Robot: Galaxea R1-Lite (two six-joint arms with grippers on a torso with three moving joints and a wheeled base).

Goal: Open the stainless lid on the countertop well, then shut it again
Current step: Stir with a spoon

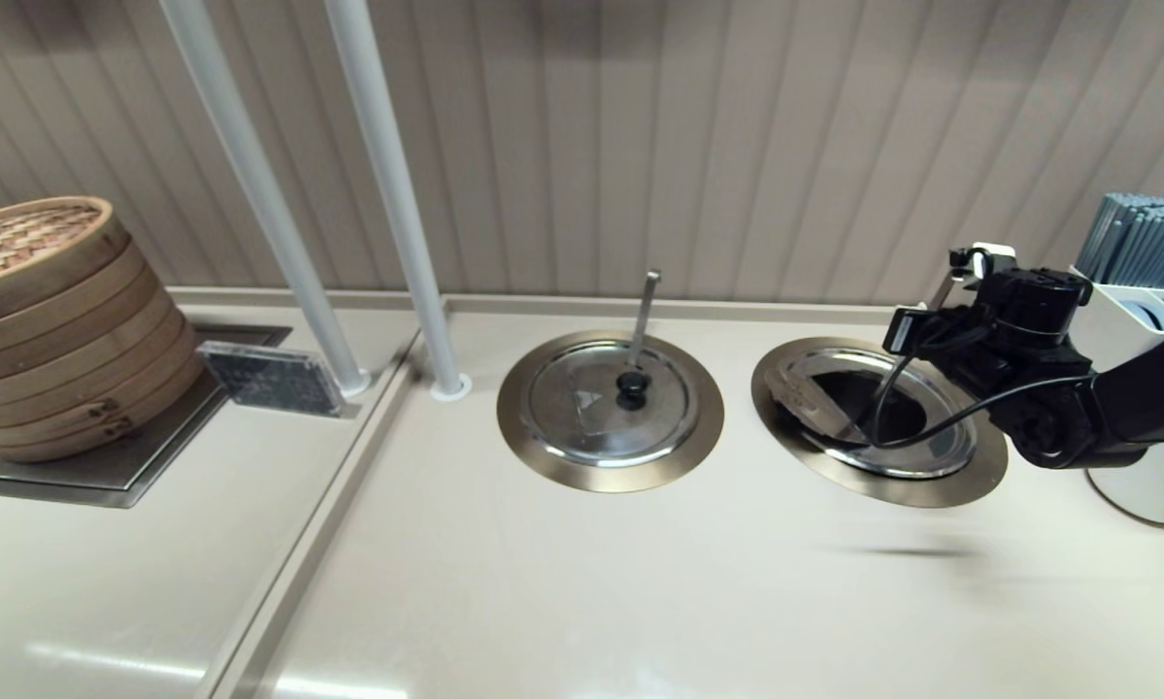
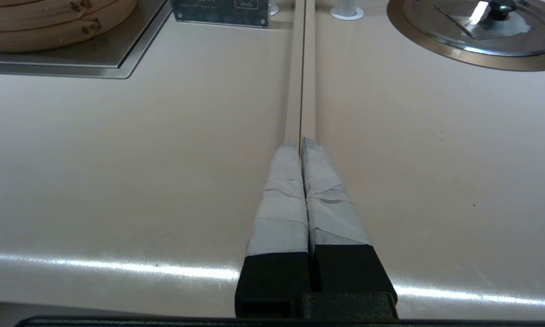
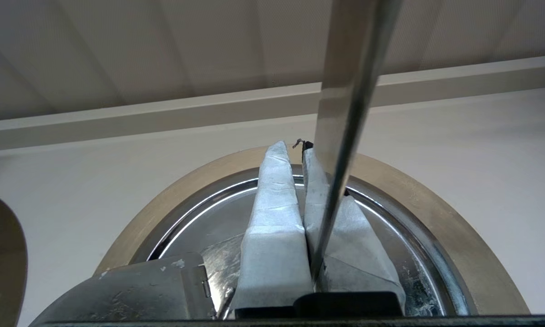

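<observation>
The stainless lid (image 1: 931,449) lies over the countertop well, inside its bronze-gold ring (image 1: 882,490). Its dark rim patch (image 1: 803,388) sits at the left. My right arm (image 1: 1125,398) reaches in from the right and hangs over the lid. In the right wrist view my right gripper (image 3: 292,146) is shut just above the lid (image 3: 199,218), pointing at the back wall. The slanting ladle handle (image 3: 345,113) crosses close beside its fingers. The lid's knob is hidden. My left gripper (image 2: 299,141) is shut and empty over the counter seam, out of the head view.
The twin lid (image 1: 601,408) with its vertical ladle handle covers the middle well. Stacked bamboo steamers (image 1: 48,320) stand far left, two white poles (image 1: 387,194) rise at the back, and a white holder of grey sticks (image 1: 1140,233) stands behind my right arm.
</observation>
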